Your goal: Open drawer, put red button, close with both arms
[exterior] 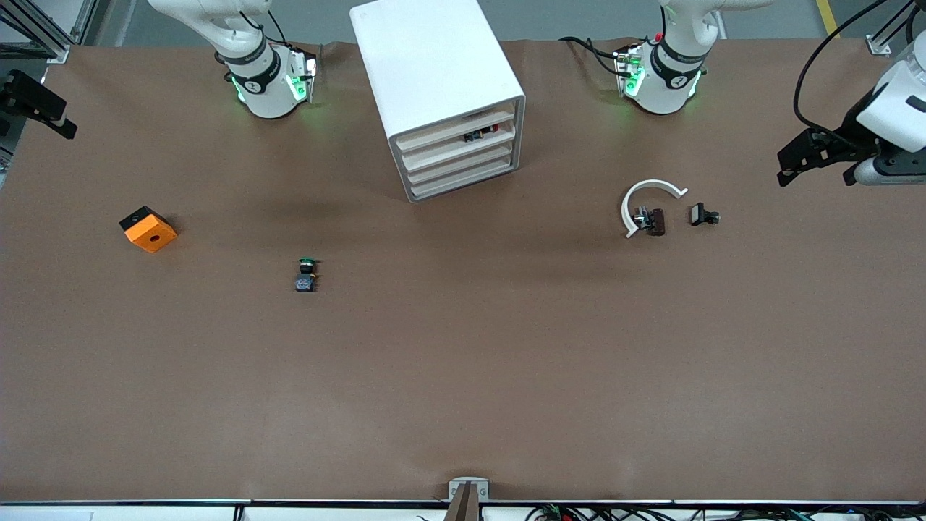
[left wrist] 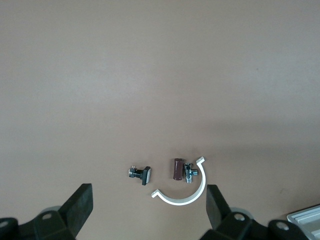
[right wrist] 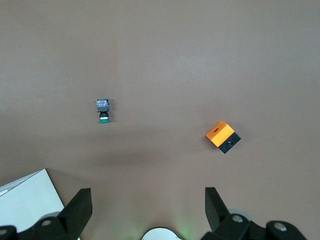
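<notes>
Judging by the cabinet (exterior: pixel 441 94), the closing step appears finished: the red button (exterior: pixel 492 130) is seen inside the drawer (exterior: pixel 463 137), second from its top. The left gripper (exterior: pixel 814 155) and right gripper (exterior: pixel 40 108) are held wide and empty, well apart from it.

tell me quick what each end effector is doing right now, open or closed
Left end effector: open, holding nothing, over the table at the left arm's end.
Right end effector: open, holding nothing, over the table at the right arm's end.
</notes>
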Controlling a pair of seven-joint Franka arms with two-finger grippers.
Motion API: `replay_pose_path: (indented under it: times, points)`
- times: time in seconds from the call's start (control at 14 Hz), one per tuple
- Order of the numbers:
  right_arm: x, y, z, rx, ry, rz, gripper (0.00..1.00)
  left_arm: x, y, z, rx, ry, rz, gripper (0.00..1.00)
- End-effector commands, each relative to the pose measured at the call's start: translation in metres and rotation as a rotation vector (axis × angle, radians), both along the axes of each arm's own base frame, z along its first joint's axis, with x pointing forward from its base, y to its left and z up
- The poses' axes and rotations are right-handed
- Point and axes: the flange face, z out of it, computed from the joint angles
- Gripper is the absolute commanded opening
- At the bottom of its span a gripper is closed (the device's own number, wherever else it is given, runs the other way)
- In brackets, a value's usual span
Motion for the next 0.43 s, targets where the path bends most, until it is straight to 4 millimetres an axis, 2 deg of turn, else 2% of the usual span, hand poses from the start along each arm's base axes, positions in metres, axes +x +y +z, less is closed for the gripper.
replay_pose_path:
  times: [0.0, 0.14, 0.36]
  points:
    - [0.000, 0.002, 0.005, 0.004, -0.012, -0.010, 1.00, -0.005, 0.000, 0.028, -0.011, -0.022, 0.006, 1.00]
    - [0.000, 0.002, 0.005, 0.004, -0.012, -0.010, 1.00, -0.003, 0.001, 0.039, -0.009, -0.020, 0.005, 1.00]
    - [0.001, 0.003, 0.005, 0.004, -0.016, -0.009, 1.00, 0.000, 0.001, 0.039, -0.006, -0.007, 0.002, 1.00]
